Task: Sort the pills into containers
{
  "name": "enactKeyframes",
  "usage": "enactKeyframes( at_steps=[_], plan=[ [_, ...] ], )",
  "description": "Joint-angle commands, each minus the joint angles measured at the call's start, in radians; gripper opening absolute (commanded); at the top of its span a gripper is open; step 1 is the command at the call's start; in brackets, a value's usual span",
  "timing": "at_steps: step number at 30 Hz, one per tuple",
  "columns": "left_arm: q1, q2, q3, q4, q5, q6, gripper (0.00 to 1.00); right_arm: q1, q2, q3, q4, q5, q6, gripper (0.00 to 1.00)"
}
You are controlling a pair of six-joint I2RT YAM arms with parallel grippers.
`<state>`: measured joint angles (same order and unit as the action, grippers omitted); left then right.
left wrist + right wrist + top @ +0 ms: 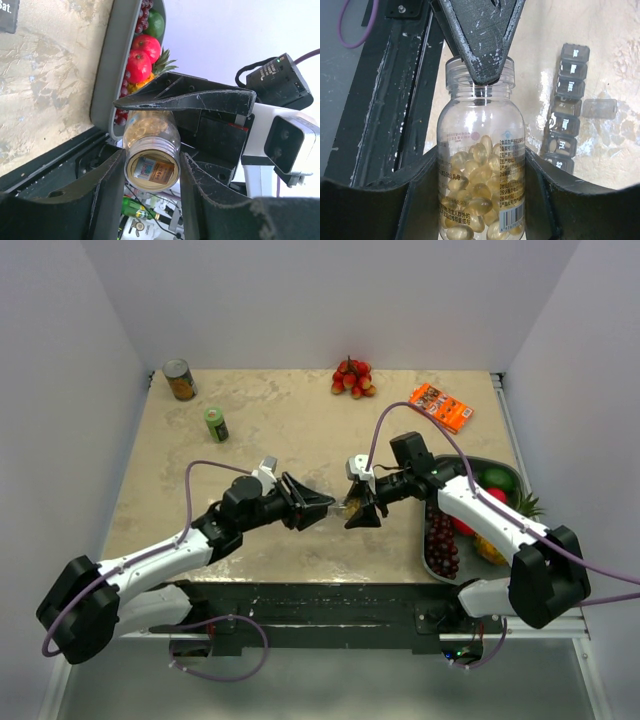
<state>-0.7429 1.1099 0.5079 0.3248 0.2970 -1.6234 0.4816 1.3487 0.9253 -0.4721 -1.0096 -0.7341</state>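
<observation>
One pill bottle; one organiser strip

The counter has a beige, marbled top that fills the middle of the overhead view. A tin can stands upright in its upper left corner, with a small green bottle upright just below and to the right of it. A cluster of red fruit lies at top centre. An orange packet lies flat and askew at the upper right. A grey tray heaped with fruit sits along the right edge. In the right wrist view a pill organiser lies flat on the right side of the frame, one lid flipped open sideways.
</observation>
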Motion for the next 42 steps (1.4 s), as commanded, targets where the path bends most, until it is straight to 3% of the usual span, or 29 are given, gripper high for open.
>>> enactKeyframes(
  at_steps=[1, 13, 18, 24, 34, 42],
  plan=[
    [-0.004, -0.054, 0.001, 0.002, 0.051, -0.041, 0.00, -0.011, -0.029, 0.017, 0.072, 0.022, 0.010, 0.00],
    [0.031, 0.016, -0.014, 0.166, 0.215, -0.111, 0.00, -0.012, -0.039, 0.009, 0.064, 0.019, -0.016, 0.00],
    [0.036, 0.059, -0.072, 0.385, 0.246, -0.283, 0.00, -0.012, -0.043, 0.004, 0.064, 0.031, -0.025, 0.00],
    [0.048, 0.083, -0.022, 0.315, 0.280, -0.184, 0.01, -0.012, -0.048, 0.004, 0.063, 0.040, -0.030, 0.00],
    [0.076, 0.128, 0.093, 0.136, 0.370, 0.086, 0.49, -0.011, -0.045, 0.004, 0.063, 0.039, -0.028, 0.00],
    [0.106, 0.123, 0.119, 0.042, 0.410, 0.204, 0.76, -0.011, -0.043, 0.006, 0.061, 0.032, -0.027, 0.00]
  ],
)
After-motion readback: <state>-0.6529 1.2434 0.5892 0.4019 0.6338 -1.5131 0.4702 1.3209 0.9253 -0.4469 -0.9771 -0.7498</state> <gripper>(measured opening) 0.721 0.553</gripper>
